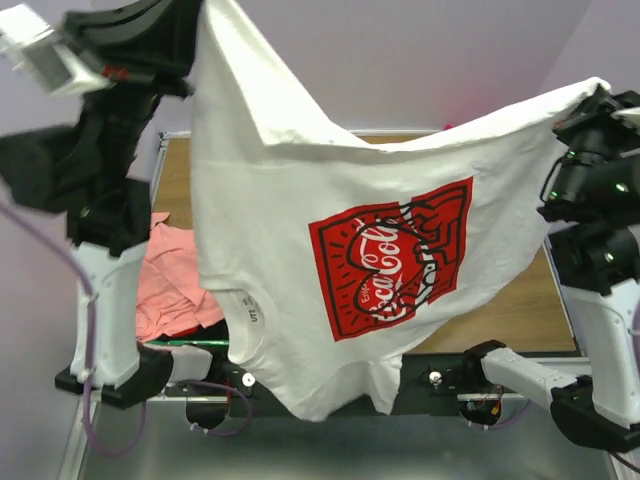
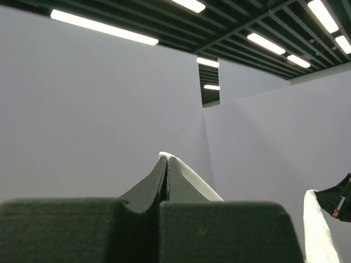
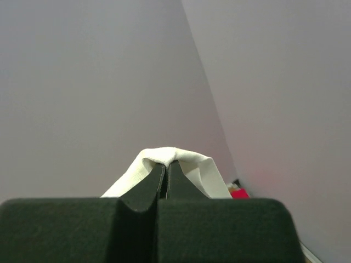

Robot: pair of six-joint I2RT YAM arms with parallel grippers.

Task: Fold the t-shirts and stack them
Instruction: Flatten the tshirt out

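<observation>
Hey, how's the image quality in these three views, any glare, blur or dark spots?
Top external: white t-shirt bright but its print sharp; left arm dark, slightly blurred. Left wrist: ceiling lights glare; left gripper dark, soft. Right wrist: even, dim light; right gripper soft.

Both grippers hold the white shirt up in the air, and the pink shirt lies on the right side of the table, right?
No: the pink shirt lies on the left side of the table, as the top view shows. The rest stands: left gripper and right gripper both hold the white shirt up.
</observation>
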